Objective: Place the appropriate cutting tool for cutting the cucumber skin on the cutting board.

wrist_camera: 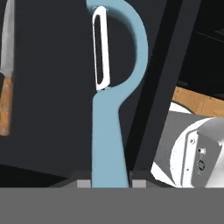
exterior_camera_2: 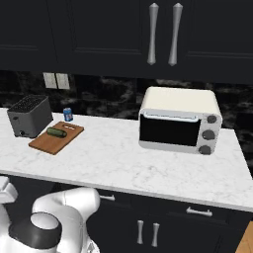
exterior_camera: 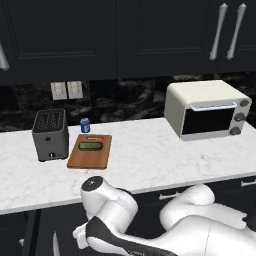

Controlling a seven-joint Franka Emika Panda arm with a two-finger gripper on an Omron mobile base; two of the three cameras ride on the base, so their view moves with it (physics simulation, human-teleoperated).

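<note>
Peeler clamped in the tool, down below the table.
The tool [wrist_camera: 109, 183] pinches the peeler [wrist_camera: 109, 113] by its handle base, head pointing away; the knife [wrist_camera: 6, 74] lies left of it; the cutting board [exterior_camera: 90, 152] with cucumber [exterior_camera: 90, 146] waits above on the table [exterior_camera: 150, 155], presumably the drop spot.

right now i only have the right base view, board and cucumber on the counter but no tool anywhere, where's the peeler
Observer: The hand view has it: the peeler runs up from between the jaws, light-blue handle at the tips.
Operator: are the jaws shut on it
Observer: Yes; the handle meets the fingertips at the frame's bottom edge, one on each side.
Operator: anything else near it
Observer: A knife with a wooden handle lies to the left in that view, apart from the peeler.
Operator: board free for it?
Observer: In the left base view the cucumber lies on the board toward the back; the near part is bare.
</note>
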